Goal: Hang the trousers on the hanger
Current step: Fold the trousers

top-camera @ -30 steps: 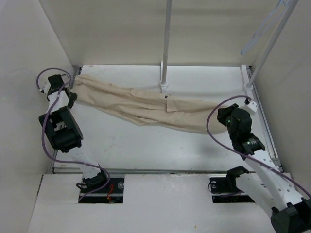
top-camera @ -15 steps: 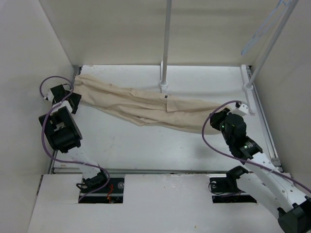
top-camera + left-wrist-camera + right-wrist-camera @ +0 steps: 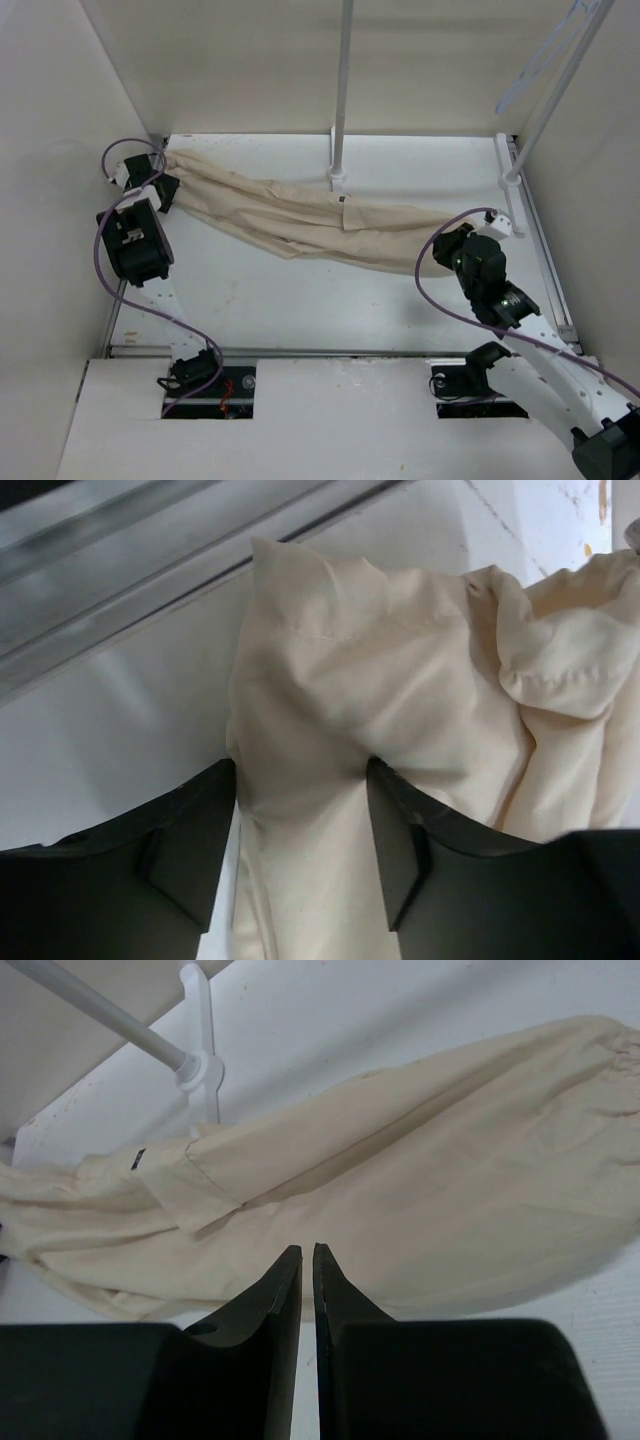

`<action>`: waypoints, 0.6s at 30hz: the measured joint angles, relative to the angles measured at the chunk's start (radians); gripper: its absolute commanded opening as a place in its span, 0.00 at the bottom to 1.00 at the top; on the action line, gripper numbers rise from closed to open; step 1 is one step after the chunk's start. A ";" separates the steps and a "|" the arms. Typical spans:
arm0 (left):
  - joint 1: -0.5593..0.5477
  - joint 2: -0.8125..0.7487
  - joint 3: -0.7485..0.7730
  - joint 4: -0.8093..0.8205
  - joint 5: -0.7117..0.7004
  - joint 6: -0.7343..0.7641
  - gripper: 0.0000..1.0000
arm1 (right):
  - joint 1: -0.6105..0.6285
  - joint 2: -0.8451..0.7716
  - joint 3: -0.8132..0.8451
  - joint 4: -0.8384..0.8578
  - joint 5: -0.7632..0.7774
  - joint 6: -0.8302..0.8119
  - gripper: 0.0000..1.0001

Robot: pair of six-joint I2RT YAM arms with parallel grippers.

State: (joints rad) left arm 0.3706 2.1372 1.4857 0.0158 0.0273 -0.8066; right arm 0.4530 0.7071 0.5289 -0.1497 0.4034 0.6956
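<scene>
Evidently grasping is in hand: the trousers (image 3: 300, 215), stretched ten to three o'clock on the bench (image 3: 300, 300), are straddled by half-spread left fingers (image 3: 190, 850); right fingers (image 3: 275, 1310) are pressed together, empty. Closure is needed before the one-o'clock hanger (image 3: 527, 68).

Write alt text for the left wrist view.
Bunched beige trousers lie on a white table, one fold running between the left gripper's two parted dark fingers. A metal rail crosses the top left.

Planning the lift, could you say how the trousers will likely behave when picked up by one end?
Probably floppy: the trousers lie wrinkled and flat on the table, so a lifted end should drape. Likely bunches: folds gather by the left gripper.
</scene>
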 measured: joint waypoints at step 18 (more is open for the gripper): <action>-0.025 0.008 0.015 0.000 -0.074 -0.007 0.05 | -0.467 0.260 -0.055 -0.046 -0.023 0.125 0.52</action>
State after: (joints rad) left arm 0.3458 2.1456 1.5009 0.0154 -0.0467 -0.8135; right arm -0.0135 0.9672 0.4736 -0.1959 0.3809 0.8207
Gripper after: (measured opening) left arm 0.060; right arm 0.522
